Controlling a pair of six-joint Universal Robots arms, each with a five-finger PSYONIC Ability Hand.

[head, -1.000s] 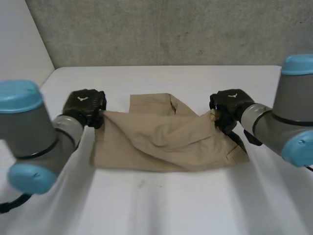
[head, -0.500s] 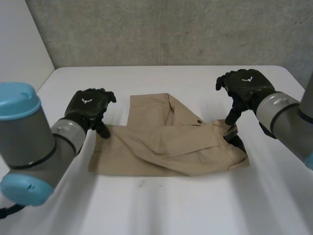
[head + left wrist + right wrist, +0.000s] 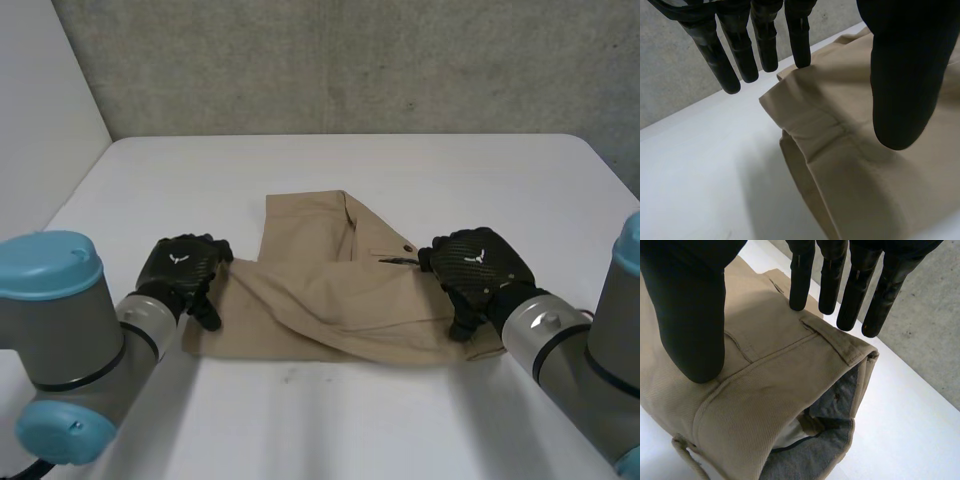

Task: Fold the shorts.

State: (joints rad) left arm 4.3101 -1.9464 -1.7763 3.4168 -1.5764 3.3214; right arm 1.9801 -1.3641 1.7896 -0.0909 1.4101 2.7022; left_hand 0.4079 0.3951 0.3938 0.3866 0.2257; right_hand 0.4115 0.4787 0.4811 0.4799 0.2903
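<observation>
Shorts (image 3: 330, 300), tan and folded, lie beneath splayed left hand (image 3: 183, 268) and right hand (image 3: 472, 262).

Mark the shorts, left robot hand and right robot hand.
shorts (image 3: 320, 300), head view, middle of the folded cloth.
left robot hand (image 3: 180, 272), head view, back of the hand.
right robot hand (image 3: 472, 268), head view, back of the hand.

White table (image 3: 330, 165), matte top, running back to a wall. Back wall (image 3: 350, 60): rough grey concrete, mottled, unpainted. Smooth white side wall (image 3: 40, 100) at left, meeting the concrete in a corner. Light even and diffuse; shadows on the tabletop soft.
</observation>
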